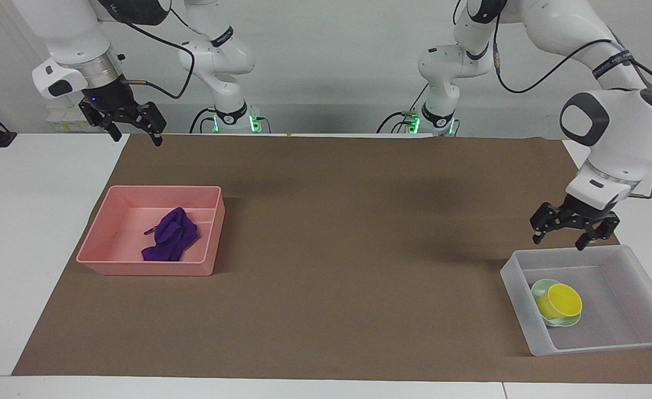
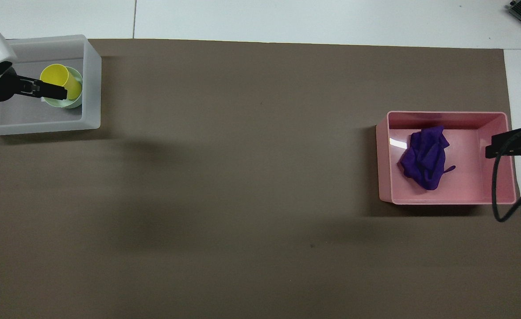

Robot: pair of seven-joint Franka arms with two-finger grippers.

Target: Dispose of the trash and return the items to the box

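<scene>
Yellow cup point(image 1: 559, 301) is sitting in the mint-green bowl point(image 1: 542, 288) inside the translucent box point(image 1: 517, 274), while the purple cloth wad point(image 1: 170, 235) is lying in the pink bin point(image 1: 145, 269). We are holding our left hand point(image 1: 568, 235) released and empty over the box's rim, and our right hand point(image 1: 132, 130), also released, is waiting over the table point(image 1: 331, 221) at its own end.

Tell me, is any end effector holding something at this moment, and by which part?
Nothing is held. The left end effector is open above the box; the yellow cup sits free in the green bowl. The right end effector waits open and empty.
</scene>
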